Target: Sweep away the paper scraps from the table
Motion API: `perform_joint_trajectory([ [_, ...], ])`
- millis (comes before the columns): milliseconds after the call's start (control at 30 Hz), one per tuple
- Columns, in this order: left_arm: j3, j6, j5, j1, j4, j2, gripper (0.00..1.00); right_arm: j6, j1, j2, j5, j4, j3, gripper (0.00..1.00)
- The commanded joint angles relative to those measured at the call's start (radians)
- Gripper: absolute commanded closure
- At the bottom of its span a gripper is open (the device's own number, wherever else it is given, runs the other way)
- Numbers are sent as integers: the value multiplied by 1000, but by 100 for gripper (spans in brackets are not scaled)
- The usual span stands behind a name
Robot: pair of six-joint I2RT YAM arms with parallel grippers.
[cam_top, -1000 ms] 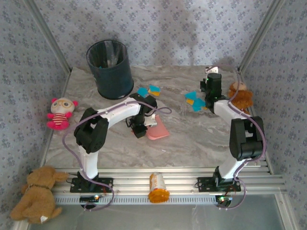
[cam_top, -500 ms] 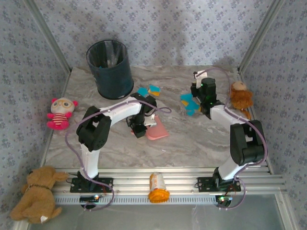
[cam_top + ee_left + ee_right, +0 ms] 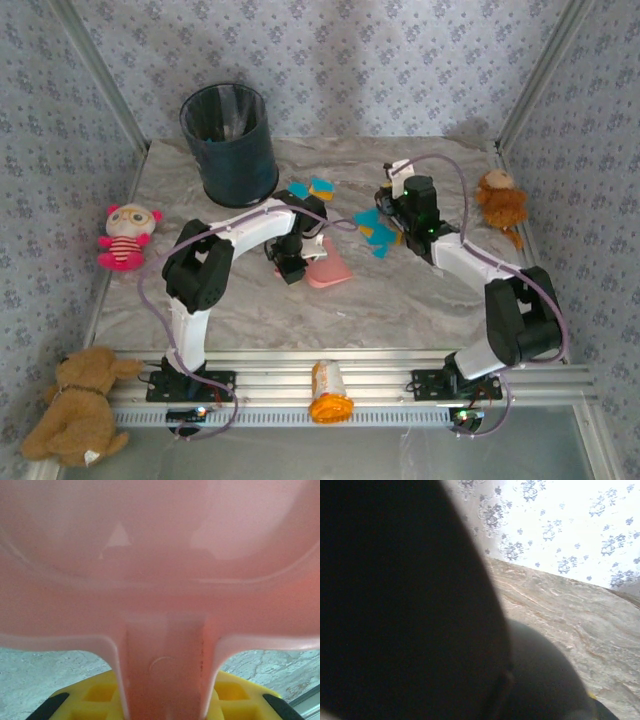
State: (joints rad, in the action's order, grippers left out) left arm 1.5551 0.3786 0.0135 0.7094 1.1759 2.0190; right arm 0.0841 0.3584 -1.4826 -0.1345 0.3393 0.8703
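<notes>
Turquoise and orange-yellow paper scraps [image 3: 374,230] lie bunched on the table [image 3: 400,295], just left of my right gripper [image 3: 393,214]. A second small cluster of scraps [image 3: 312,188] sits farther back, behind my left arm. A pink dustpan [image 3: 328,272] rests flat on the marble, with my left gripper [image 3: 290,262] shut on its handle. In the left wrist view the yellow fingers [image 3: 235,697] flank the pink handle [image 3: 162,675], and the pan [image 3: 160,555] spreads ahead. In the right wrist view a dark rounded tool [image 3: 405,610] rises close to the lens, hiding the jaws, with marble [image 3: 570,615] beyond.
A dark waste bin [image 3: 230,145] stands at the back left. A pink doll [image 3: 125,235] lies at the left edge and a lion plush [image 3: 500,200] at the right. A brown teddy [image 3: 80,405] and an orange bottle [image 3: 330,392] sit by the front rail.
My right gripper has travelled left across the table, pushing the turquoise and orange scraps along toward the dustpan. The left arm and dustpan have barely moved.
</notes>
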Motion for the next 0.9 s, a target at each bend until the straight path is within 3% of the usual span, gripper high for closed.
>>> perform_joint_trajectory([
  [0, 21, 23, 19, -4, 26, 23, 100, -92, 36, 7, 15, -91, -35, 100],
  [867, 46, -21, -10, -6, 18, 53, 100, -249, 133, 57, 104, -123, -19, 100],
])
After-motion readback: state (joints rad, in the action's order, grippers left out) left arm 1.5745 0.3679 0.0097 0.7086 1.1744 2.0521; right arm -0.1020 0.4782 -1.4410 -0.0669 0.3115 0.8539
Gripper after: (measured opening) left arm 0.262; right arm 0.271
